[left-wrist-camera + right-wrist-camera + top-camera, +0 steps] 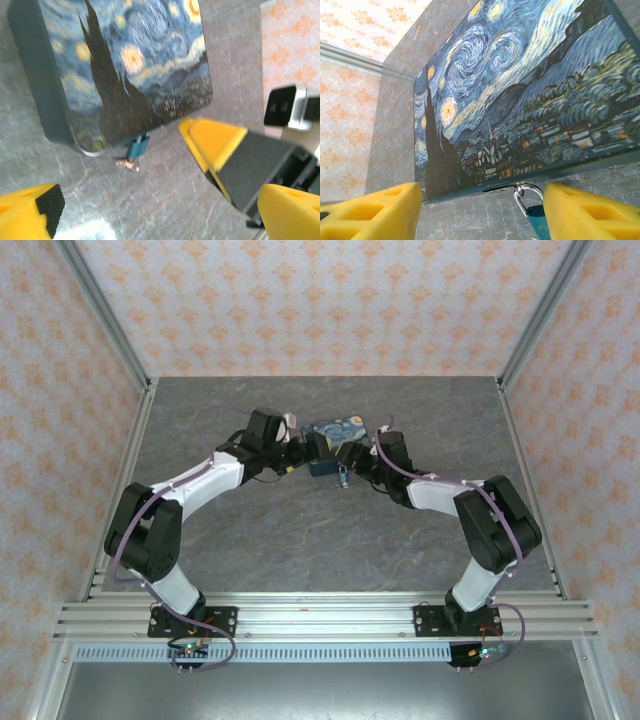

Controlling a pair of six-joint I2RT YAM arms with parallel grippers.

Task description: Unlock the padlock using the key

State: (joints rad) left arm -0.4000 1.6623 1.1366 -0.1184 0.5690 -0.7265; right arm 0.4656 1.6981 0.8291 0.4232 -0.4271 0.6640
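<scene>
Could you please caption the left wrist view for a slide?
Teal padlock at the edge of the Starry Night tin, small key below it, left hand open.

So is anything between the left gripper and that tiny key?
Nothing visible. The key lies on bare table by the padlock, ahead of the open left gripper; the right gripper stands off to one side.

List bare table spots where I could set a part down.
Free: the wide table stretch between left arm, right arm and near rail; the far corners behind the tin, left and right. Crowded: the middle, where the left gripper, right gripper and padlock bunch at the tin's near edge.
</scene>
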